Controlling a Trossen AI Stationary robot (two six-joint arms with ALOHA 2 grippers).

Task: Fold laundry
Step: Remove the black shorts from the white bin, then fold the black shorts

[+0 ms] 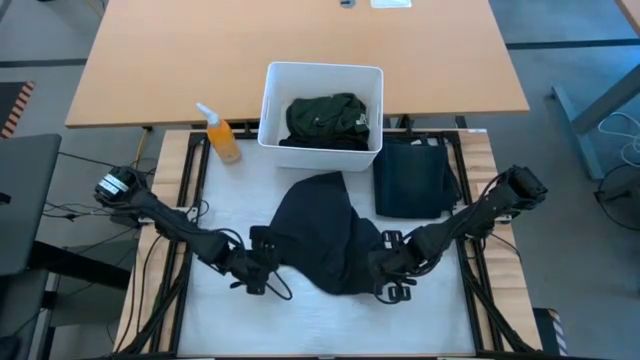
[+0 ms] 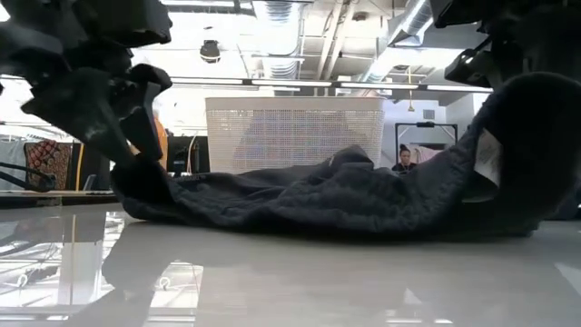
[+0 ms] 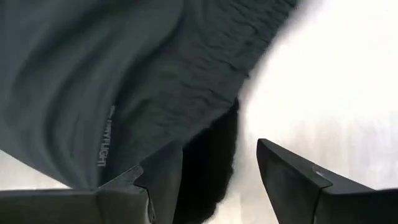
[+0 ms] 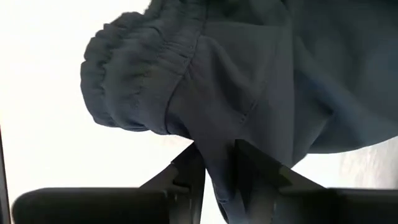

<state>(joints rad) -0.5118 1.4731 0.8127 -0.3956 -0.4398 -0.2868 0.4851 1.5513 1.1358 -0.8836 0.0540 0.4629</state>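
A dark garment with an elastic waistband (image 4: 124,81), part of the laundry, lies crumpled in the middle of the white table (image 1: 325,235). My left gripper (image 1: 258,275) is open at the garment's near left edge. My right gripper (image 1: 392,275) is shut on its near right part. In the low view the garment's right end (image 2: 526,136) stands raised, while its middle (image 2: 318,200) lies on the table. My left gripper (image 3: 221,171) stands open over the garment's left edge (image 3: 211,149), which lies in the gap between the fingers; whether a finger touches the cloth I cannot tell. My right gripper (image 4: 224,177) pinches a bunched fold of cloth (image 4: 221,158) between its two fingers, a little way from the waistband. The fingers come from above, pointing steeply down. That end is lifted off the table and the rest lies slack.
A white bin (image 1: 275,90) with a dark green garment (image 1: 325,118) stands at the far middle, and an orange spray bottle (image 1: 222,135) stands to its left. A folded dark garment (image 1: 415,178) lies at the far right. Bare table (image 1: 320,325) lies along the near edge.
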